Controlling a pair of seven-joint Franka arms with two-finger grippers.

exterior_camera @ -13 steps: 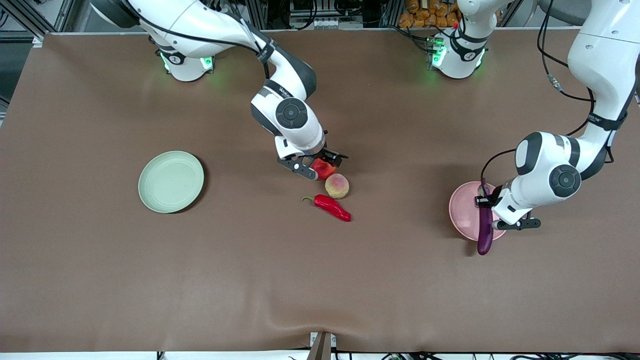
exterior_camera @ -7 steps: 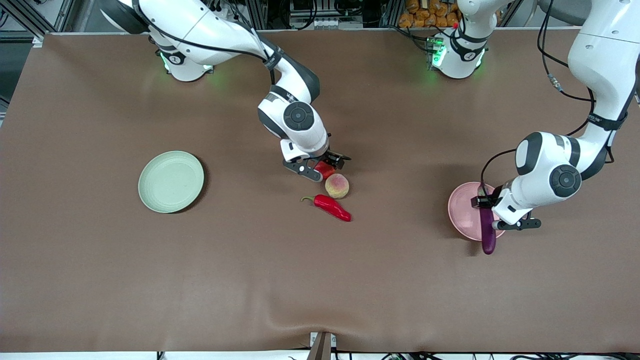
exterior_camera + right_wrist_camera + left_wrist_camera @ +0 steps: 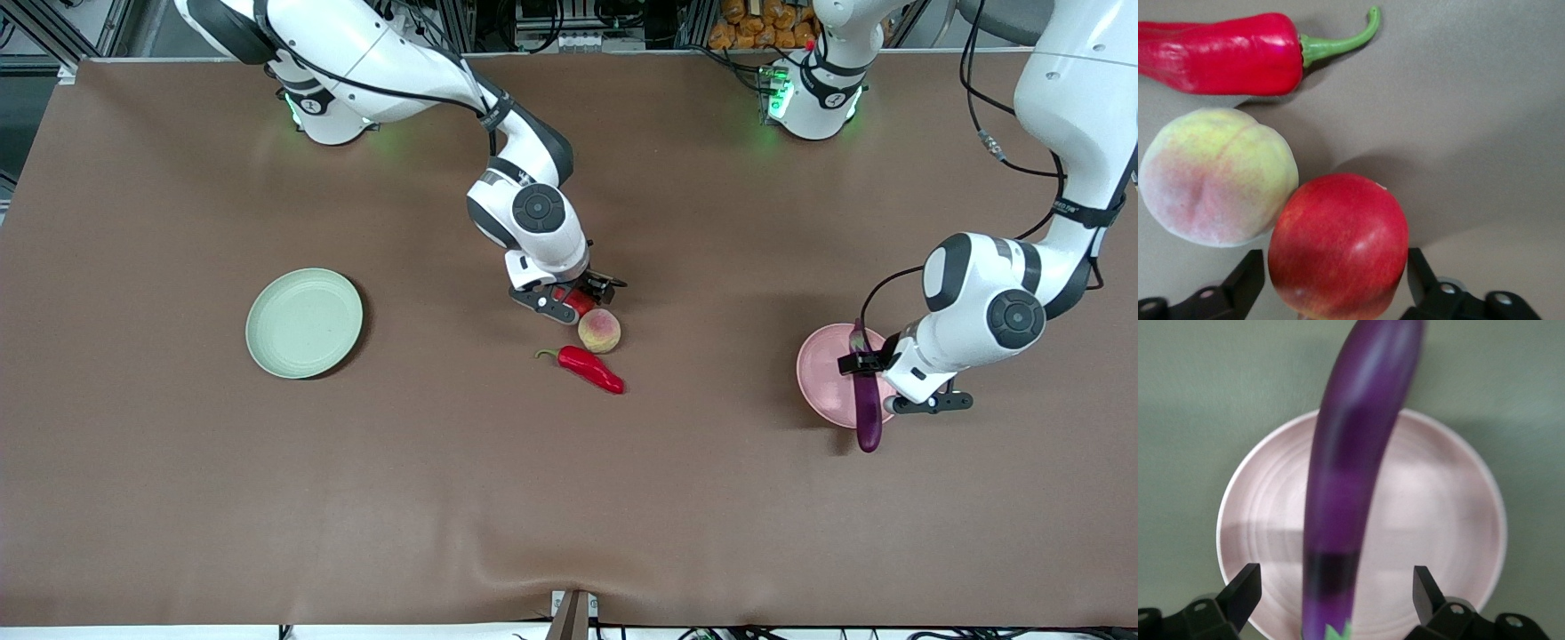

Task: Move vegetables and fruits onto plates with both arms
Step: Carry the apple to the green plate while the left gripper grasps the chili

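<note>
Your left gripper (image 3: 907, 384) hangs just over the pink plate (image 3: 822, 378) at the left arm's end of the table, its two fingers (image 3: 1243, 593) spread wide on either side of the purple eggplant (image 3: 866, 400) without touching it. The eggplant lies across the plate, one end resting on the dish and the other poking over the rim that faces the front camera. Your right gripper (image 3: 569, 298) is down at the middle of the table around the round red fruit (image 3: 1338, 243), a finger (image 3: 1245, 280) on each flank; you cannot tell whether they are pinching it yet. The red fruit sits on the brown table (image 3: 569, 498), touching the peach (image 3: 599, 331), which lies just nearer the front camera. The red chili pepper (image 3: 587, 367) rests nearer still, close beside the peach, its green stem pointing toward the right arm's end. The green plate (image 3: 304, 323) sits well apart, toward that same end.
</note>
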